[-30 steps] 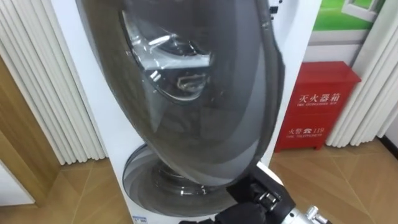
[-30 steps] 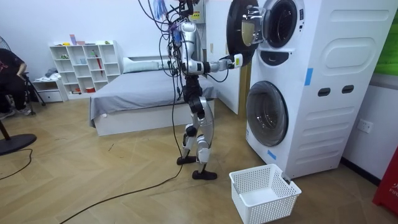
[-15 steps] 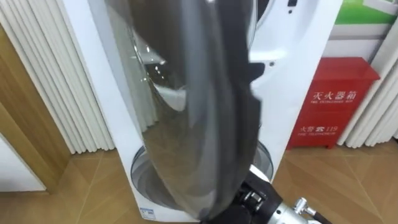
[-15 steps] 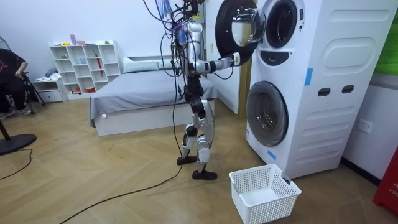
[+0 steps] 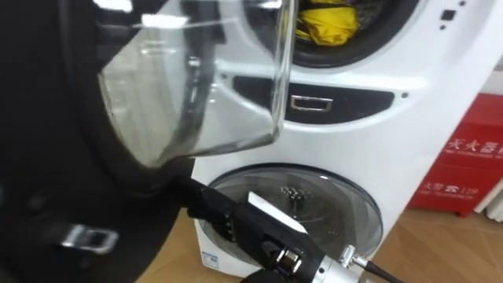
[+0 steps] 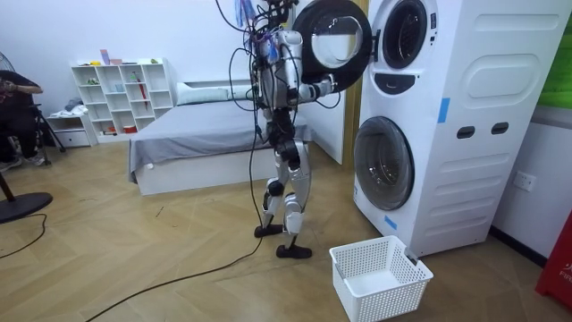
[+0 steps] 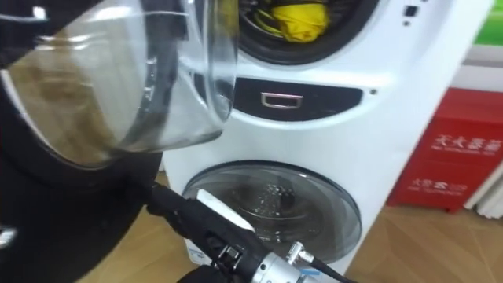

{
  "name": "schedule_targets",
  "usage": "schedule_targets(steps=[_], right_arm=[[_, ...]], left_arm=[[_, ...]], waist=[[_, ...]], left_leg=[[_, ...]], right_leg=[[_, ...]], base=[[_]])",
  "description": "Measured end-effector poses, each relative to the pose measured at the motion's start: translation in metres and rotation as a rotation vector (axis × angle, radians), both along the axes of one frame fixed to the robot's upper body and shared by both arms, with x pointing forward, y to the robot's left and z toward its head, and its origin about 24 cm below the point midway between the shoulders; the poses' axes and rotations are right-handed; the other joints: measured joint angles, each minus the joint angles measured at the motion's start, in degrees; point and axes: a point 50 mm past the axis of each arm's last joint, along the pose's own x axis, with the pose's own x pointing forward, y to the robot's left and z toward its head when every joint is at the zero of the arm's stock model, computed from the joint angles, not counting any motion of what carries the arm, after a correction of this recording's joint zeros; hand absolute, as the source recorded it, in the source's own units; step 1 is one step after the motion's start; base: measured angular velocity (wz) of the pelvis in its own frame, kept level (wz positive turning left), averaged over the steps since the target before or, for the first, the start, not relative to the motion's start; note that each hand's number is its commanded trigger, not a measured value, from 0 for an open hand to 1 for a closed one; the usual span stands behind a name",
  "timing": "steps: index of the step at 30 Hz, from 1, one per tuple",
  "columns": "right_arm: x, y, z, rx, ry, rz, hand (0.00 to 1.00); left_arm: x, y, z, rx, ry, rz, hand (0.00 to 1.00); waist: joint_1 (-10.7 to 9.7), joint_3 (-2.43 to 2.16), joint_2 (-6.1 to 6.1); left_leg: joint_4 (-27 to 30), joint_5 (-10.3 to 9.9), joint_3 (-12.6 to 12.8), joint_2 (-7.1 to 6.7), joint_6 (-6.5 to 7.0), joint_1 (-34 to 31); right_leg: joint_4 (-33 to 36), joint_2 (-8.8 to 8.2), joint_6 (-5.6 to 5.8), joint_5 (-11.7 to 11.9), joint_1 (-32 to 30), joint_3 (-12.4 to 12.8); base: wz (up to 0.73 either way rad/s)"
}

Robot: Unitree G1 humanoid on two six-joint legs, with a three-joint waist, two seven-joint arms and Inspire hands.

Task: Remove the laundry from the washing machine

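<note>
The upper washing machine (image 5: 346, 106) has its round door (image 5: 94, 181) swung wide to my left, the clear glass bowl (image 5: 196, 94) of the door bulging toward me. Yellow clothes (image 5: 330, 23) lie inside the open drum at the top of the view, also seen as yellow clothes (image 7: 299, 20). My right hand (image 5: 224, 216) reaches in from the lower right and meets the door's dark lower rim, far below the clothes. In the room view I stand upright in front of the stacked machines, right hand (image 6: 323, 87) at the open door (image 6: 331, 40).
The lower machine's round door (image 5: 314, 208) is closed below the open one. A red fire box (image 5: 471, 165) stands on the floor to the right. A white laundry basket (image 6: 380, 277) sits on the wood floor in front of the machines. A bed (image 6: 197, 134) is behind me.
The upper door has swung further open to my left with my right hand on it, uncovering the drum and the yellow clothes. The head view has shifted as well.
</note>
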Motion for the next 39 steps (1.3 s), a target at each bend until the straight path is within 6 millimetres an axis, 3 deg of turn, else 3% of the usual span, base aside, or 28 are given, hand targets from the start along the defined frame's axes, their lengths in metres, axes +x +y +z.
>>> schedule_targets(steps=[4, 11, 15, 19, 27, 30, 33, 37, 39], right_arm=[[0.002, 0.012, 0.005, -0.022, -0.029, 0.049, 0.0], [0.004, 0.023, 0.012, -0.037, -0.07, 0.079, 0.0], [0.006, 0.028, 0.016, -0.05, -0.102, 0.085, 0.0], [0.007, 0.028, 0.016, -0.061, -0.115, 0.085, 0.0], [0.008, 0.027, 0.017, -0.056, -0.117, 0.058, 0.0], [0.01, 0.026, 0.017, -0.081, -0.145, 0.012, 0.0], [0.014, 0.026, 0.02, -0.126, -0.2, -0.027, 0.0], [0.025, 0.026, 0.026, -0.148, -0.253, -0.075, 0.0], [0.03, 0.026, 0.027, -0.155, -0.265, -0.099, 0.0]], left_arm=[[0.004, -0.001, 0.0, 0.003, -0.001, -0.002, 0.0], [0.01, 0.004, 0.002, 0.017, -0.013, -0.004, 0.0], [0.01, 0.006, 0.002, 0.021, -0.012, -0.003, 0.0], [0.009, 0.004, 0.002, 0.019, -0.007, -0.002, 0.0], [0.009, 0.003, 0.002, 0.029, -0.015, -0.008, 0.0], [0.01, 0.0, 0.001, 0.029, -0.017, -0.01, 0.0], [0.005, -0.005, 0.0, 0.033, 0.0, -0.04, 0.0], [-0.005, -0.006, -0.002, 0.03, 0.019, -0.032, 0.0], [-0.008, -0.006, -0.002, 0.029, 0.023, -0.031, 0.0]], waist=[[0.7, 0.1, -0.2], [2.9, 0.29, -1.56], [2.8, 0.62, -2.03], [2.6, 0.96, -1.57], [2.4, 0.86, -1.49], [2.4, 0.65, -1.32], [2.8, 0.04, -0.92], [3.1, 0.11, -0.6], [3.1, -0.1, -0.94]], left_leg=[[-0.5, 0.0, -0.2, 0.01, 0.03, 0.1], [-0.9, 0.0, -0.7, -0.01, 0.03, 0.1], [-1.0, 0.0, -1.1, -0.01, 0.03, 0.1], [-1.1, 0.0, -1.3, -0.02, 0.03, 0.8], [-0.4, 0.0, -2.1, -0.01, 0.03, -0.1], [0.3, 0.0, -2.7, -0.13, 0.03, -1.0], [0.0, 0.2, -3.5, -0.43, 0.3, -0.9], [-0.3, 0.3, -3.8, -0.7, 0.41, 0.2], [-0.1, 0.4, -3.8, -0.79, 0.49, 0.2]], right_leg=[[-0.1, 0.06, 0.09, -0.1, 0.0, -0.1], [-0.1, 0.06, 0.29, -0.5, 0.1, -0.3], [-0.3, -0.04, 0.33, -0.5, 0.4, -0.9], [-0.8, -0.03, 0.39, -0.5, 1.4, -1.2], [-1.3, -0.18, 0.46, -0.6, 1.7, -2.2], [-1.4, -0.54, 0.56, -0.7, 1.7, -3.5], [-1.4, -0.88, 0.74, -0.8, 2.0, -4.2], [-1.5, -1.18, 1.07, -1.0, 3.6, -4.7], [-1.5, -1.39, 1.17, -1.1, 3.8, -5.2]], base=[[0.01], [0.04], [0.08], [0.04], [0.09], [0.23], [0.13], [0.11], [0.15]])
